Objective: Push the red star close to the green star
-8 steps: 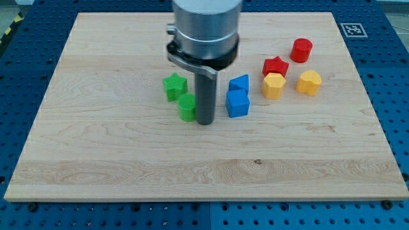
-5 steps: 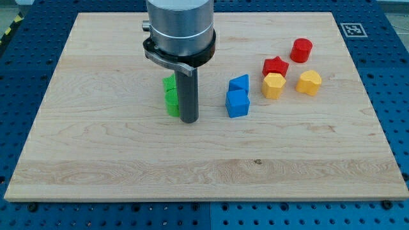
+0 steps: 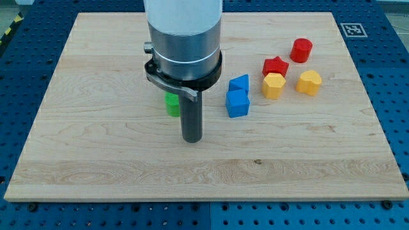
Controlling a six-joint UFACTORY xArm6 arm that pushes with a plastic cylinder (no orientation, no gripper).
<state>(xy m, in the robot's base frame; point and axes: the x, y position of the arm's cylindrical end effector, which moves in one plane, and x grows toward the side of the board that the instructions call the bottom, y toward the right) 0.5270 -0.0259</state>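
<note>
The red star (image 3: pixel 275 66) lies at the view's upper right, touching a yellow block (image 3: pixel 273 85) just below it. The green star is hidden behind the arm; only part of a green block (image 3: pixel 171 105) shows at the rod's left. My tip (image 3: pixel 192 138) rests on the board near the middle, just below and right of that green block and left of the two blue blocks (image 3: pixel 238 96). The red star is far to the right of my tip.
A red cylinder (image 3: pixel 301 49) and a second yellow block (image 3: pixel 309 82) lie right of the red star. The wooden board (image 3: pixel 96 160) sits on a blue perforated table. A marker tag (image 3: pixel 352 29) is at the board's top right corner.
My tip moved left toward the green blocks, then down toward the view's bottom. One green block was nudged left, and both are now mostly hidden by the arm.
</note>
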